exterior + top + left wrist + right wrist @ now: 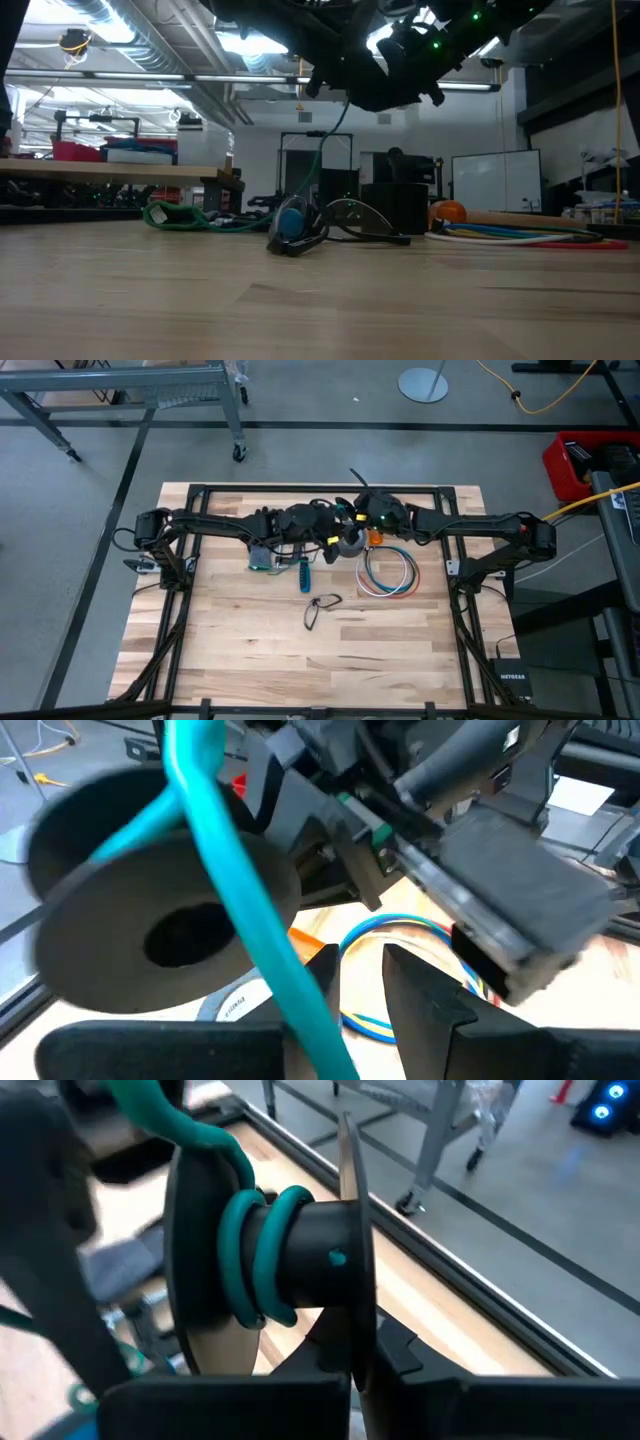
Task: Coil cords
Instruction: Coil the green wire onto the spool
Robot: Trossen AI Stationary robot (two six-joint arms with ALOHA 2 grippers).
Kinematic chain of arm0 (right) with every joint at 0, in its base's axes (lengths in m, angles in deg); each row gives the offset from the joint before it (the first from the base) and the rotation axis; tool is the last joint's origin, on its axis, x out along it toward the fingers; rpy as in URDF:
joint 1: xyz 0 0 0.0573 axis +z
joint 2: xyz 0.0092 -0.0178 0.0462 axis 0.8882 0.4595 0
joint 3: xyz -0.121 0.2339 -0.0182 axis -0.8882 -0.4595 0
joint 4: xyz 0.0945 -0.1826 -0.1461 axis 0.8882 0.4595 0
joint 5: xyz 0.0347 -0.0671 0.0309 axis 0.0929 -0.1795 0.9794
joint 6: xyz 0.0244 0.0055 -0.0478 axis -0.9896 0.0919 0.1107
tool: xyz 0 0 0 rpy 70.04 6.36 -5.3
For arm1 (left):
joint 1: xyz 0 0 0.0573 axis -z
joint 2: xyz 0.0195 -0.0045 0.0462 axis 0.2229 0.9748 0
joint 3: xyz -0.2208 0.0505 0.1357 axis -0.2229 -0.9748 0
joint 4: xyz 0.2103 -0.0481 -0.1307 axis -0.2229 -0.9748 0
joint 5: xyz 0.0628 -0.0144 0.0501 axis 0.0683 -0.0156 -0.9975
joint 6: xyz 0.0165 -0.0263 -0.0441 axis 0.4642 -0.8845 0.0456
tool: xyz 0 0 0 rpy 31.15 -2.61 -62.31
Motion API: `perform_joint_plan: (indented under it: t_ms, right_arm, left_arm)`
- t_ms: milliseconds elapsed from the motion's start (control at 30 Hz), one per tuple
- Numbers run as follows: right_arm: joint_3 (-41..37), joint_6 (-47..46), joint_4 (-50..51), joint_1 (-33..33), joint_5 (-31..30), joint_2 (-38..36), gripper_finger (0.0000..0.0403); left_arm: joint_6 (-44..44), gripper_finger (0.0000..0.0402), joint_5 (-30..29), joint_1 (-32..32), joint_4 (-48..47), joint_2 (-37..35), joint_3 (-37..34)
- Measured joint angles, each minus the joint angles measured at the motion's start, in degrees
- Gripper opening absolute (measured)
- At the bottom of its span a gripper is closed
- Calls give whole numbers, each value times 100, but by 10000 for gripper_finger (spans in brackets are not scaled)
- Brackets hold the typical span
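Black spool (300, 1270) with teal cord (255, 1260) wound on — clamped in right pincer (345, 1365), frame centre. Left pincer (355, 982) apart, beside it. Cords (387, 573) ring on tabletop (250, 650) — centre-right.

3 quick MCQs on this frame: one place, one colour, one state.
1. The loose ring of wires lies:
A. right of the eyeglasses on the table
B. on the floor
C. at the table's left edge

2. The cord wound on the black spool is:
A. yellow
B. teal
C. white

3. The ring of wires is:
A. hanging in the air
B. wound on the spool
C. lying flat on the table

Key: 1 A, the high view shows the ring of wires right of the eyeglasses. 2 B, a teal cord wraps the spool. 3 C, the low view shows it flat on the table.
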State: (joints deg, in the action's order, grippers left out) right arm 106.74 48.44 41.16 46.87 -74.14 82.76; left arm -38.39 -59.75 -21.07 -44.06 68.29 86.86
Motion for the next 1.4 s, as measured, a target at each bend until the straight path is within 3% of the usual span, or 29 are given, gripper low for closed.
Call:
perform_joint_plan:
  t_ms: [400,633,1100,1400]
  right_arm:
    - [5,-26,-596,-323,124,-3,1]
    - [5,-37,-1308,-655,816,-6,1]
    - [5,-295,-2815,-966,2065,-6,1]
    - [13,-714,-3428,-1335,3143,-105,1]
  left_arm:
    - [310,61,-11,133,19,0,-2]
    - [587,5,-31,192,-1,0,-7]
    - [913,0,-142,188,-35,0,-7]
    - [897,0,-491,190,-697,4,-11]
